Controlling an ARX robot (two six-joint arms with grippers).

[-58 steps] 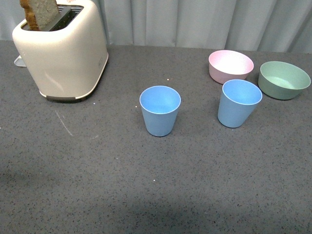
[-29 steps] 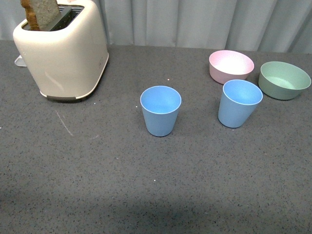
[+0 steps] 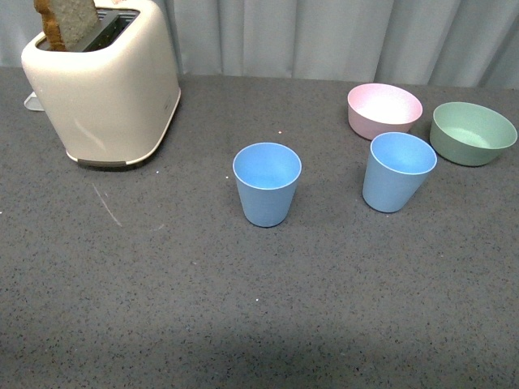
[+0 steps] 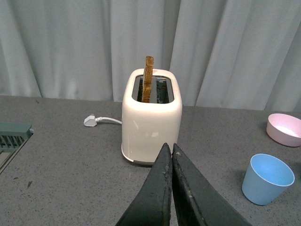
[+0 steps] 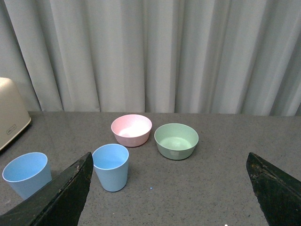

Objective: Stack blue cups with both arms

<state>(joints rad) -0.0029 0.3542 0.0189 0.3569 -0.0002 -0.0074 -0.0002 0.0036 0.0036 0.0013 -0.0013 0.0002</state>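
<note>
L fingers: pressed together, likely nearer mid cup.
R fingers: spread wide, likely nearer R cup, twd surface's right edge.

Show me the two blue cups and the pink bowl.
Left blue cup [image 3: 265, 204], front view, outer wall.
Right blue cup [image 3: 388, 191], front view, outer wall.
Pink bowl [image 3: 375, 126], front view, outer wall.

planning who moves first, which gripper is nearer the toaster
Left, likely. The left gripper points straight at the toaster just ahead; the right gripper has it far off to one side.
</note>
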